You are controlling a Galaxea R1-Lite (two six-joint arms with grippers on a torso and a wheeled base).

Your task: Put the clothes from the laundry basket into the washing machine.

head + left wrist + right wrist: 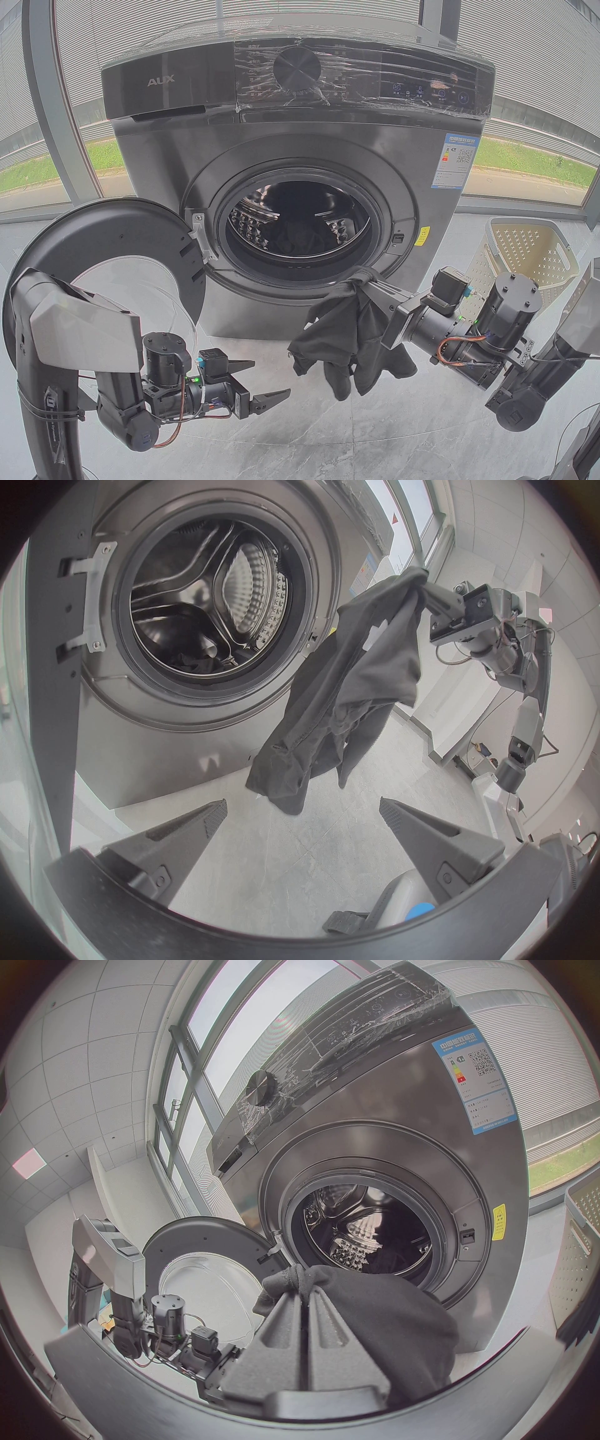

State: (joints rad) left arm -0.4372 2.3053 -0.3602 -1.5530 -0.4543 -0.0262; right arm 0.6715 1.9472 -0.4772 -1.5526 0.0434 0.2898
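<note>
A grey front-loading washing machine [294, 125] stands ahead with its round door [106, 250] swung open to the left. Dark clothing [300, 234] lies inside the drum [206, 599]. My right gripper [369, 281] is shut on a dark garment [347, 331] that hangs just below the drum opening's lower right rim, its tails dangling toward the floor. The same garment [350, 686] hangs in the left wrist view and bunches over the fingers [300, 1329] in the right wrist view. My left gripper [265, 380] is open and empty, low over the floor left of the garment. A beige laundry basket [525, 256] stands at the right.
The open door [206, 1254] occupies the space to the left of the drum opening. Pale tiled floor [312, 425] stretches in front of the machine. Large windows [531, 75] run behind it.
</note>
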